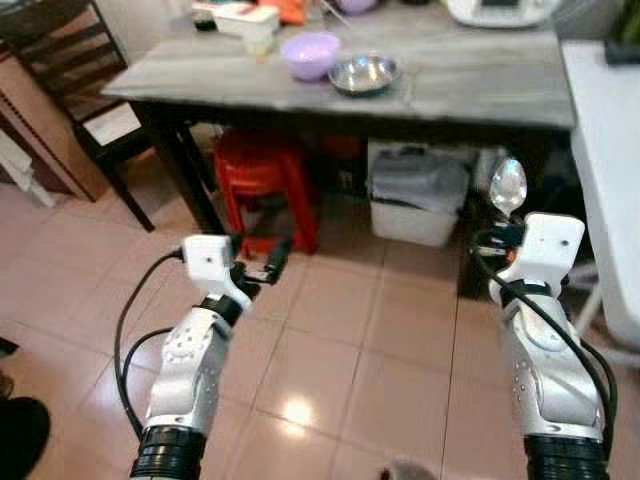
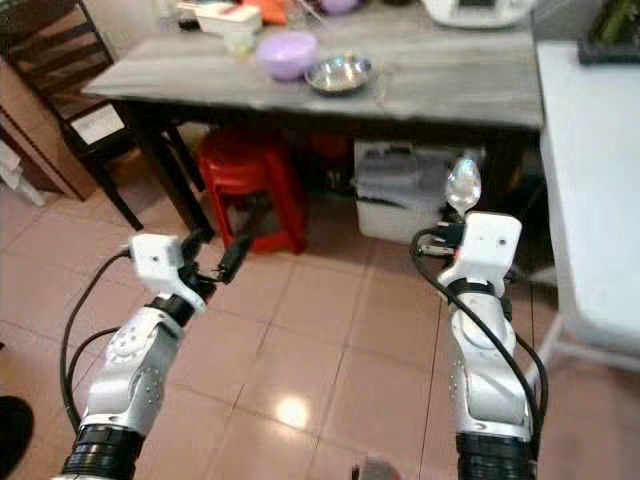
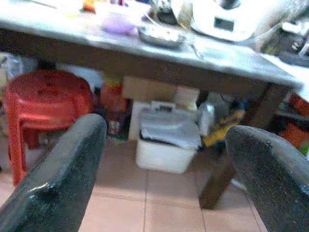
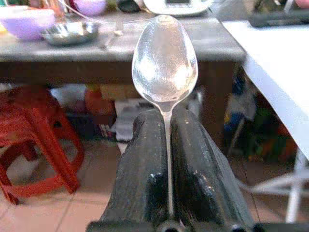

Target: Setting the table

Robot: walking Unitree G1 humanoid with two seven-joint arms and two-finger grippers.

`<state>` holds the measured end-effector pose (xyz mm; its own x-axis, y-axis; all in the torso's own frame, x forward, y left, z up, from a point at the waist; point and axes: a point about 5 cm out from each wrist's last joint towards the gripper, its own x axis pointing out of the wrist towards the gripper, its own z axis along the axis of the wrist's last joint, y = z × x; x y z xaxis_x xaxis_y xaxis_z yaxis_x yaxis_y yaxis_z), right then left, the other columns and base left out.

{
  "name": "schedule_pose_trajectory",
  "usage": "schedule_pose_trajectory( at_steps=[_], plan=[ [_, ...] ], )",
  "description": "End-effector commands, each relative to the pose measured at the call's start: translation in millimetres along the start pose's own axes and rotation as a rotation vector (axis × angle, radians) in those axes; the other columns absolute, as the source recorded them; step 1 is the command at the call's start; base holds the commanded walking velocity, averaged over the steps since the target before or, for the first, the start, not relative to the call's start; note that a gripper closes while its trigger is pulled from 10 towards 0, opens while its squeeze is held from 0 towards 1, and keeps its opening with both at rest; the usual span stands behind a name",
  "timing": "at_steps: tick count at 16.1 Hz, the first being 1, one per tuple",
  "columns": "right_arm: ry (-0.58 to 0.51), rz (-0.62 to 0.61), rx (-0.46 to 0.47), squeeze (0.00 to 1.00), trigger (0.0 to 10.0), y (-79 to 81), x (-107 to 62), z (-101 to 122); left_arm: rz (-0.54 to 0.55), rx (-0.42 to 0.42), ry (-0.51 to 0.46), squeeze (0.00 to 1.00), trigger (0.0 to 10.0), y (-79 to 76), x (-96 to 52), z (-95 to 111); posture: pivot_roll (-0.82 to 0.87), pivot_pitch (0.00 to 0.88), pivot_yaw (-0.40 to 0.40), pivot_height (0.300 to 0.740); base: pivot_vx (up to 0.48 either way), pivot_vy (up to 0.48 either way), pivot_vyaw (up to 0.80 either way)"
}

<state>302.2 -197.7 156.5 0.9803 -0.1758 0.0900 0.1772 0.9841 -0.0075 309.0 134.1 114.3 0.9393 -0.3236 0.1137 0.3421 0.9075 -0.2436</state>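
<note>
A silver spoon [image 1: 508,186] stands bowl-up in my right gripper [image 1: 503,228], whose fingers [image 4: 145,159] are shut on its handle. It is held over the tiled floor, short of the grey table [image 1: 470,85]. On that table sit a purple bowl [image 1: 309,53] and a shallow steel dish [image 1: 364,72], side by side. My left gripper [image 1: 262,262] is open and holds nothing, its fingers [image 3: 63,164] spread wide above the floor in front of the red stool [image 1: 262,175].
Under the table stand the red stool and a white lidded bin [image 1: 416,200]. A dark wooden chair [image 1: 85,90] stands at the table's left end. A white table [image 1: 600,150] runs along the right. A white appliance [image 1: 500,10] sits at the grey table's back.
</note>
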Motion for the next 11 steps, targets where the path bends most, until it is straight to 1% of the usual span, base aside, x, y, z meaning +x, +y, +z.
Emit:
schedule_pose_trajectory(
  at_steps=[1,2,8,9,11],
  plan=[
    [-0.038,0.044,0.016,0.00,10.0,15.0,0.1,8.4,0.051,0.027,-0.010,0.00,10.0,16.6,-7.1,5.7,-0.11,0.119,0.108,0.740,0.472,0.000,0.80],
    [-0.038,0.044,0.016,0.00,10.0,15.0,0.1,8.5,0.051,0.027,-0.011,0.00,10.0,16.6,-7.0,5.8,-0.11,0.119,0.108,0.740,0.472,0.000,0.80],
    [-0.025,0.039,0.040,0.00,10.0,14.5,-0.2,6.5,0.044,0.027,-0.009,0.00,10.0,14.9,-6.8,5.3,-0.11,0.119,0.107,0.740,0.472,0.000,0.00],
    [-0.025,0.040,0.041,0.00,10.0,14.7,-0.1,6.4,0.043,0.027,-0.009,0.00,10.0,14.7,-6.7,5.1,-0.11,0.119,0.107,0.740,0.472,0.000,-0.43],
    [-0.022,0.043,0.042,0.00,10.0,15.3,0.2,6.1,0.042,0.025,-0.008,0.00,10.0,14.2,-6.8,4.8,-0.11,0.116,0.104,0.740,0.472,0.000,-0.80]
  ],
)
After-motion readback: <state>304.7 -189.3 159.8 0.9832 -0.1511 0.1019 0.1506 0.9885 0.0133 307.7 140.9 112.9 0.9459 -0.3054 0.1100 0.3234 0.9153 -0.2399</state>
